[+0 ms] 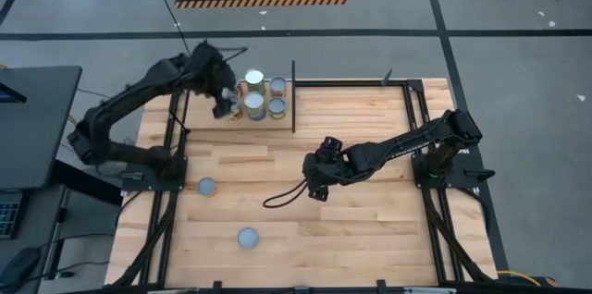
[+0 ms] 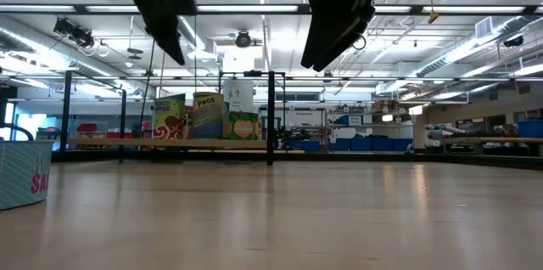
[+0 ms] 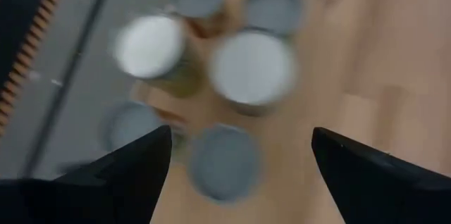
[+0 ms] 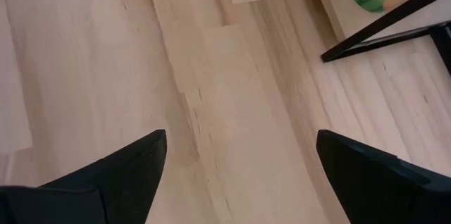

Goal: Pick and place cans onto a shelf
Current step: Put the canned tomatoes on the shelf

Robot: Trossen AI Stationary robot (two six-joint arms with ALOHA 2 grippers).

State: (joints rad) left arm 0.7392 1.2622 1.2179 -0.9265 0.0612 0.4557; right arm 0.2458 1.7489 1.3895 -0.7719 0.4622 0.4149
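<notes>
Jaws of both grippers spread wide, nothing held; left gripper (image 1: pixel 222 100) hovers above shelf (image 1: pixel 277 126) at table's far edge, over cluster of cans (image 1: pixel 264 95) standing upright close together (labels visible in low view); right gripper (image 1: pixel 315 176) hangs over bare mid-table (image 1: pixel 370 220); two more cans, (image 1: pixel 206 186) and (image 1: pixel 247 238), stand apart on tabletop nearer front-left.

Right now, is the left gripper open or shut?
Open: in its wrist view the left gripper's fingers stand wide apart, holding nothing, above the cans.
</notes>
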